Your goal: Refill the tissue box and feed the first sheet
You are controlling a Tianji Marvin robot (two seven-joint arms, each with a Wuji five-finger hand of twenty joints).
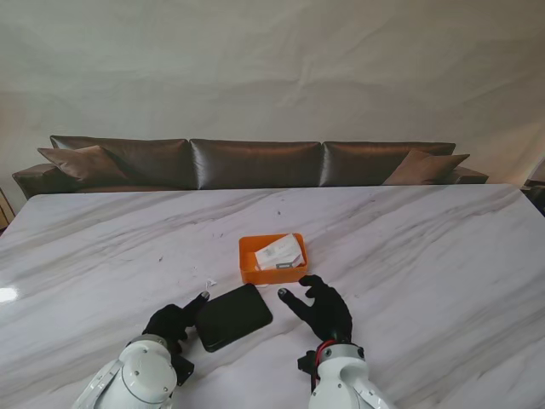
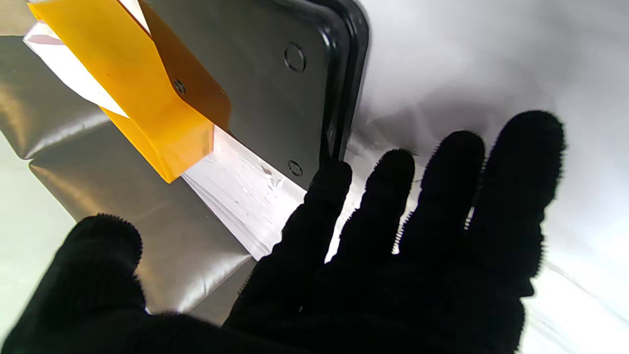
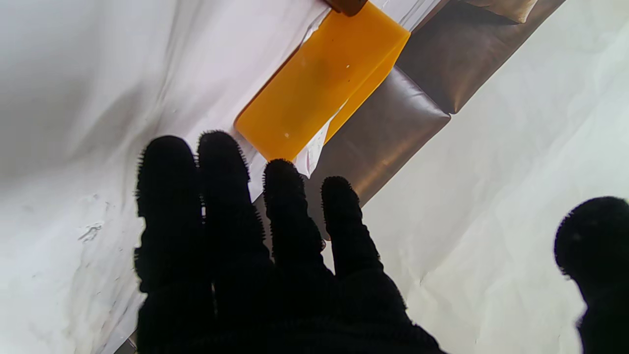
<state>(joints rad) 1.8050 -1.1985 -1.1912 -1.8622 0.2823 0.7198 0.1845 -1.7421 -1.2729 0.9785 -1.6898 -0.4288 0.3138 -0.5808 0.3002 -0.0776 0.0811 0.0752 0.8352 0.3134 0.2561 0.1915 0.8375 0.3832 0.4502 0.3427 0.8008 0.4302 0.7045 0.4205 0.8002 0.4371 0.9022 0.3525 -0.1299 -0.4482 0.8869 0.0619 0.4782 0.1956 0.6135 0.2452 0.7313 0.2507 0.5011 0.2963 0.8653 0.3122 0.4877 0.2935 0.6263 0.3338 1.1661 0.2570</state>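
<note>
Hovering with fingers spread and empty, the left hand (image 1: pixel 173 322) and right hand (image 1: pixel 322 308) flank the black lid (image 1: pixel 233 316), nearer me than the orange box (image 1: pixel 272 258) holding tissues (image 1: pixel 280 253); fitting that lid likely comes next.

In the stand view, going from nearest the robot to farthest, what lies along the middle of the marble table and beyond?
Flat black rectangular lid → orange plastic tissue box holding a white tissue pack → bare white marble table → brown leather sofa.
</note>
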